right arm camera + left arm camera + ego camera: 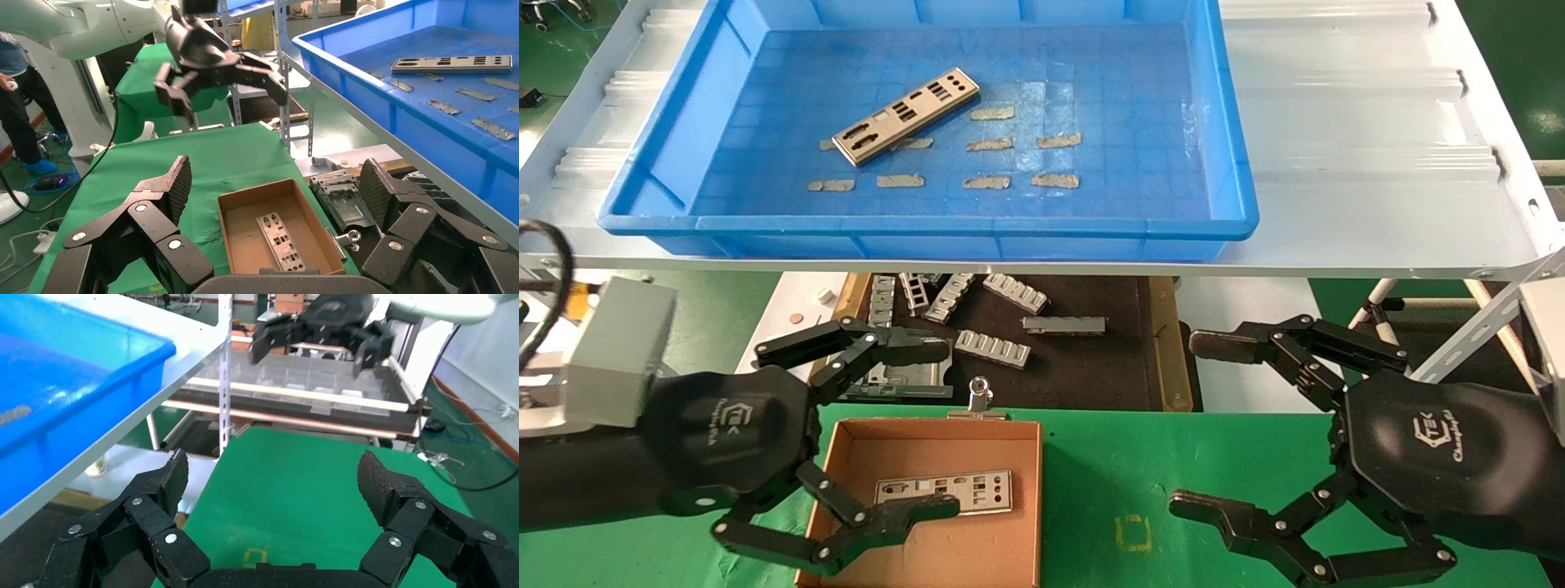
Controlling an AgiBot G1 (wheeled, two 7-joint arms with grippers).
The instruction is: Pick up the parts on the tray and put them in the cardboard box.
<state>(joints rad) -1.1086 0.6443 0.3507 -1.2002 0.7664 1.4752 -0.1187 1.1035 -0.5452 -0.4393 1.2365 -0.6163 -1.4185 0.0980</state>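
One silver part (905, 115) lies at an angle on the floor of the blue tray (1230, 163), up on the white shelf. A second part (948, 492) rests flat in the cardboard box (977, 547) on the green mat. My left gripper (937, 426) hovers open over the box's left side with nothing between its fingers. To the right of the box, my right gripper (1196, 423) also hangs open and empty above the mat. The right wrist view shows the box (242, 245), the part in it (280, 240), the tray's part (453, 63) and the left gripper (223, 92).
Beige tape scraps (989, 181) dot the tray floor. Ribbed grey brackets (993, 347) lie on a dark board (1091, 367) under the shelf (1377, 163), behind the box. A binder clip (981, 400) sits on the box's far edge. The green mat (1140, 465) stretches between the grippers.
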